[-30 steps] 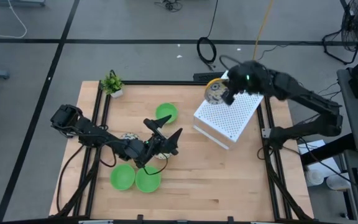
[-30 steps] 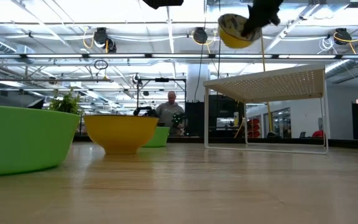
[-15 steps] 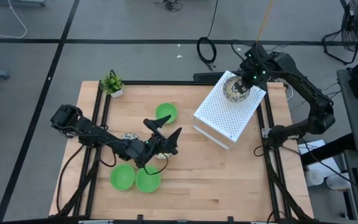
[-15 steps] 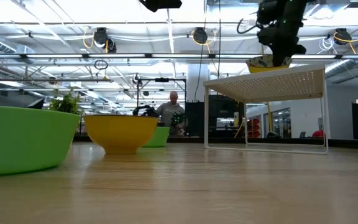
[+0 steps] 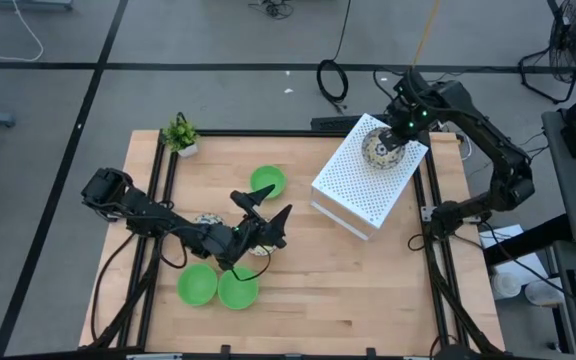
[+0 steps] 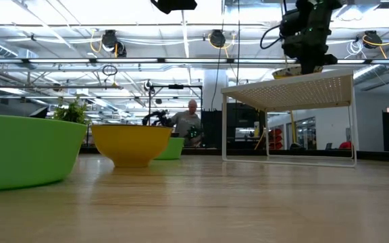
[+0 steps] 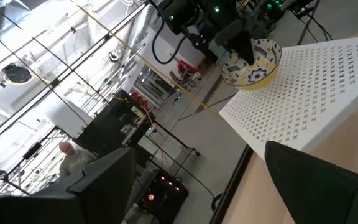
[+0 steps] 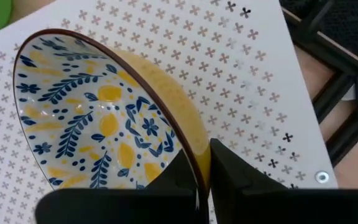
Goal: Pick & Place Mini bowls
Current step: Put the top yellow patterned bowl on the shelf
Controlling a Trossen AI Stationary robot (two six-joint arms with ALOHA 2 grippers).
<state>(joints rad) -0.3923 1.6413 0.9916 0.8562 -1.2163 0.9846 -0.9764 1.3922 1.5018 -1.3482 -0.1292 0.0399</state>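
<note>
- Right gripper (image 5: 388, 142) over the far corner of the white perforated shelf (image 5: 368, 185), fingers pinched on the rim of a floral bowl (image 8: 98, 121).
- Floral bowl, cream inside with blue and yellow pattern, yellow outside, resting on the shelf top.
- Left gripper (image 5: 266, 217) high over the table's middle, fingers spread wide, nothing between them.
- Three green bowls on the wooden table (image 5: 348, 280): one (image 5: 267, 182) just beyond the left gripper, two (image 5: 196, 285) (image 5: 238, 289) side by side at the near edge.
- Second floral bowl (image 5: 206, 221) on the table, partly hidden under the left arm.
- Potted plant (image 5: 180, 135) at the far left corner.
- Person (image 6: 190, 123) in the room behind, seen in the low view.
</note>
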